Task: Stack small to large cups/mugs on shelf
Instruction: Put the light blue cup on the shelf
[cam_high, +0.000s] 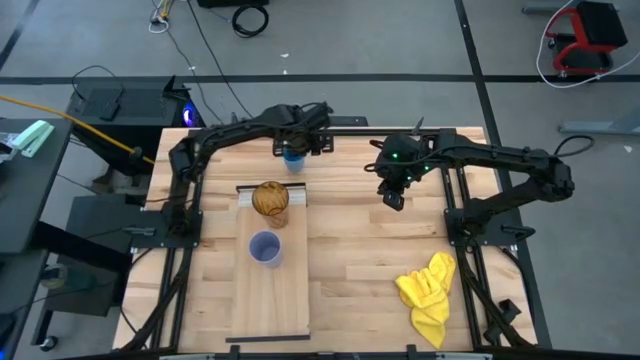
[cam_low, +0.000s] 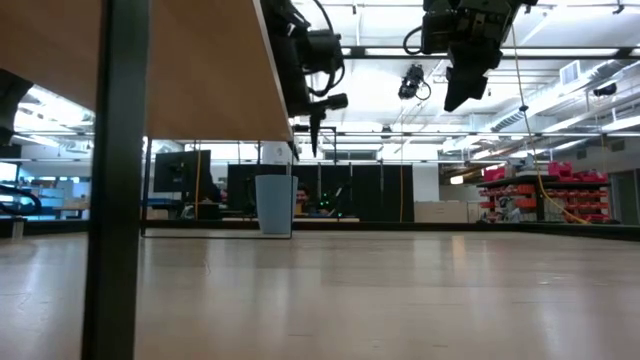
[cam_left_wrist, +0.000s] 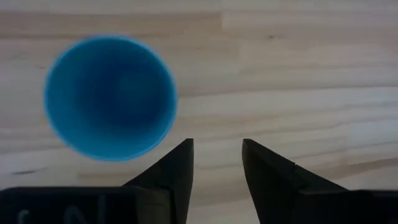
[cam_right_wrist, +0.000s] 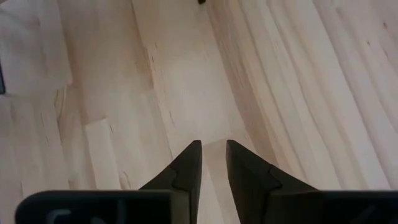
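In the high view the short blue cup stands upright on the table top near the far edge, beyond the shelf. My left gripper hovers over it; in the left wrist view the blue cup shows mouth up beside the open left gripper, with nothing between its fingers. The amber tumbler stands on the shelf's far end and the lavender cup on its middle. My right gripper hangs above bare table right of the shelf, and the right wrist view shows it slightly open on nothing.
A crumpled yellow cloth lies at the table's near right. The shelf's near half is bare wood. In the low view both arms hang high above the table top, and a pale cup stands in the middle distance.
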